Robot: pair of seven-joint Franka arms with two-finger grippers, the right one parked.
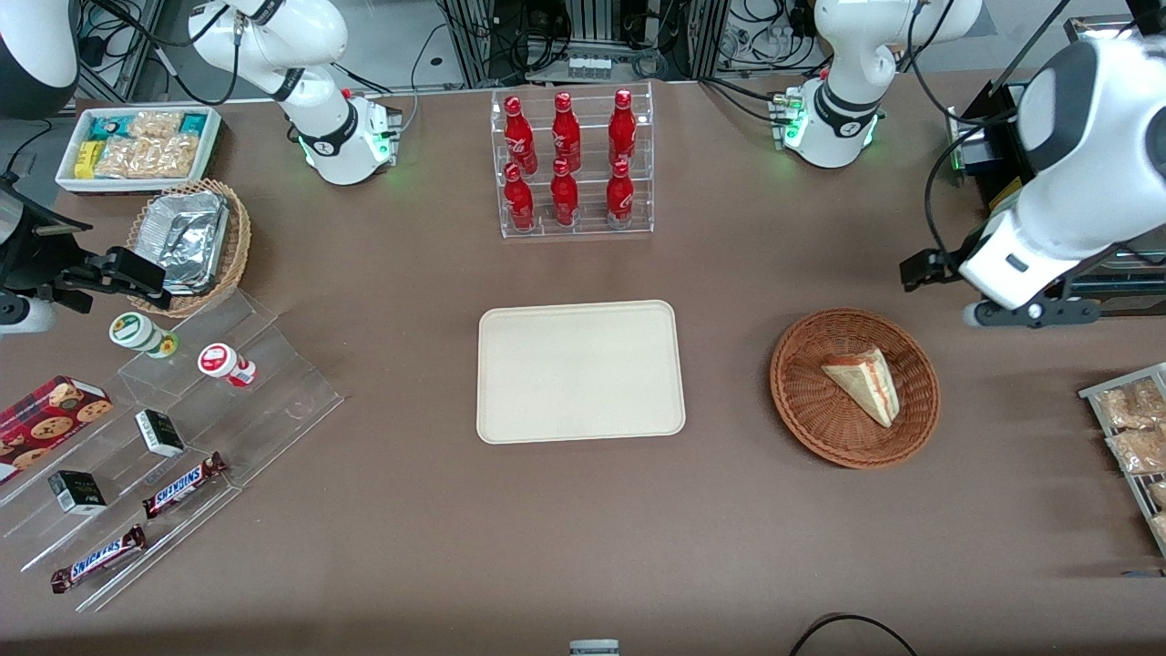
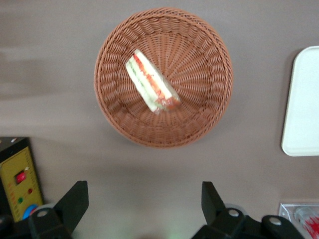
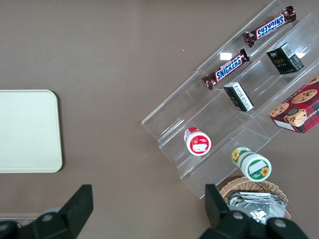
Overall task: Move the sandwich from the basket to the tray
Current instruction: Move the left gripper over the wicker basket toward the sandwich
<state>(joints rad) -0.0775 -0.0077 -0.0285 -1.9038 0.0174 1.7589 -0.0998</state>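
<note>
Sandwich [image 1: 865,384] lying diagonally in basket [image 1: 802,401], pincer [image 2: 144,199] spread above

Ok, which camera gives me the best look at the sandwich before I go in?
The left wrist view: the sandwich lies in the basket with its filling edge plainly visible, and the open gripper hangs above the table beside the basket. The front view shows it smaller. The right wrist view does not show it.

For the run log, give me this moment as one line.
sandwich: in basket | tray: bare | claw: open, above table near basket, holding nothing
</note>
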